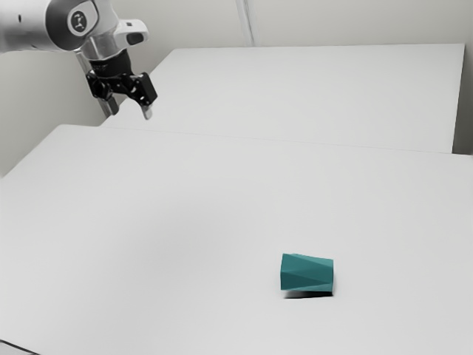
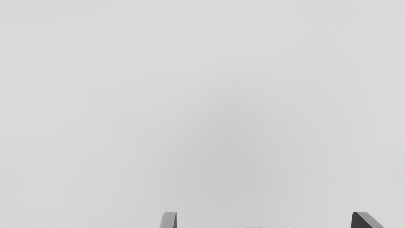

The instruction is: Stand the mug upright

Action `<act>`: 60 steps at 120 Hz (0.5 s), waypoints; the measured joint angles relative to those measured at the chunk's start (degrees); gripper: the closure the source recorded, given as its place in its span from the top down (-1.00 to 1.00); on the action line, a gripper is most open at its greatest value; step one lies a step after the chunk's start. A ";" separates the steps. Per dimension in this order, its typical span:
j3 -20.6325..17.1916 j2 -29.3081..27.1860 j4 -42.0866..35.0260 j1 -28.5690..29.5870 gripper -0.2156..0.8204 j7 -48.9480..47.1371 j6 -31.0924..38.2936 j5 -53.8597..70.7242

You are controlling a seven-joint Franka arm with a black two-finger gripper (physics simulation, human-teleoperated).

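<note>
A teal, faceted mug (image 1: 307,273) lies on its side on the white table, toward the exterior view's lower right, with a dark shadow along its near side. No handle can be made out on it. The black gripper (image 1: 131,112) hangs high at the exterior view's upper left, well away from the mug. In the wrist view the gripper (image 2: 264,220) has its two fingertips wide apart, with bare white surface beyond them and nothing between them.
The white table (image 1: 177,222) spreads under the arm and around the mug. Behind it stands another pale, flat surface (image 1: 318,92). A thin dark line crosses the exterior view's lower left corner.
</note>
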 joint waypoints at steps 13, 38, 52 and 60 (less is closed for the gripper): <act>-0.04 -0.22 -0.05 -1.43 0.58 -1.37 -0.41 0.10; -0.06 -2.27 -1.79 -4.74 0.58 -3.28 -0.42 -0.40; -0.03 -6.87 -9.17 -5.24 0.58 -3.88 2.69 -4.53; 0.01 -9.11 -13.92 -3.40 0.58 -4.03 5.04 -8.95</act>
